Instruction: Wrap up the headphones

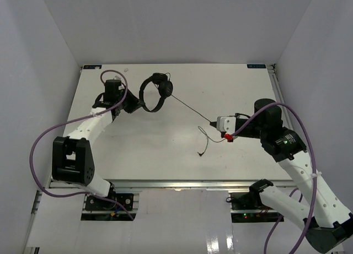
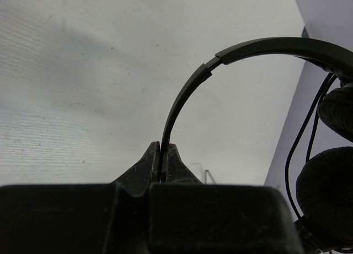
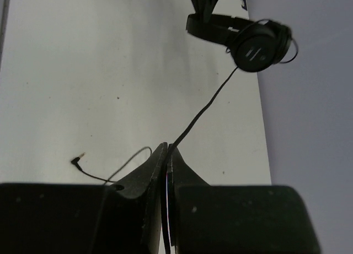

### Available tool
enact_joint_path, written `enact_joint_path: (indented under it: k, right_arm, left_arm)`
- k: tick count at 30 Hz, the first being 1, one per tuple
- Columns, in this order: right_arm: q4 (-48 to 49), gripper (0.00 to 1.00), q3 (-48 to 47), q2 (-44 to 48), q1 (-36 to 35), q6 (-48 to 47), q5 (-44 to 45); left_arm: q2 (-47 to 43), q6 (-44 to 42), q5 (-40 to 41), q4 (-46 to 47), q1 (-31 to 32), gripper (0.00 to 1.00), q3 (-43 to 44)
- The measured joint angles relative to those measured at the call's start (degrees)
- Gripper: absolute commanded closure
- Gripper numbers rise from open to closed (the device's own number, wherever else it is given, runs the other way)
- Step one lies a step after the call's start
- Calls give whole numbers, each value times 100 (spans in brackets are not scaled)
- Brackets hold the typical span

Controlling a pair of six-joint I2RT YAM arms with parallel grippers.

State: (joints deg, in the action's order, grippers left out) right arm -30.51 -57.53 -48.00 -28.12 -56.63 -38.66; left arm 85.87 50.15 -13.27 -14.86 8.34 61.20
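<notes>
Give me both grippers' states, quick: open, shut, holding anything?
Left gripper: shut on the thin arched headband of the small black on-ear headphones.
Right gripper: shut on the headphones' long thin black cord.

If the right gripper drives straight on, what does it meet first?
Probably nothing soon: bare table lies ahead. The headphones and left gripper sit farther on, just right of that line in the wrist view; depth unclear.

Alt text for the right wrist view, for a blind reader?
The right end effector is shut on the cord of the headphones, which runs up to one earcup. The plug end trails loose at left over the white table.
</notes>
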Motion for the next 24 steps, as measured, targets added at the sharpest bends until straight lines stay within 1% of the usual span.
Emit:
enact_joint_path:
  k: [6, 15, 24]
  right_arm:
    - [-112, 92, -433, -372, -338, -149, 244]
    - [-288, 92, -551, -819, -721, -311, 371]
    - [-331, 92, -556, -1048, -1139, -418, 533]
  left_arm:
    - [570, -309, 134, -162, 85, 100, 169]
    - [1276, -759, 384, -563, 354, 100, 892]
    - [2131, -814, 350, -1008, 534, 100, 1564]
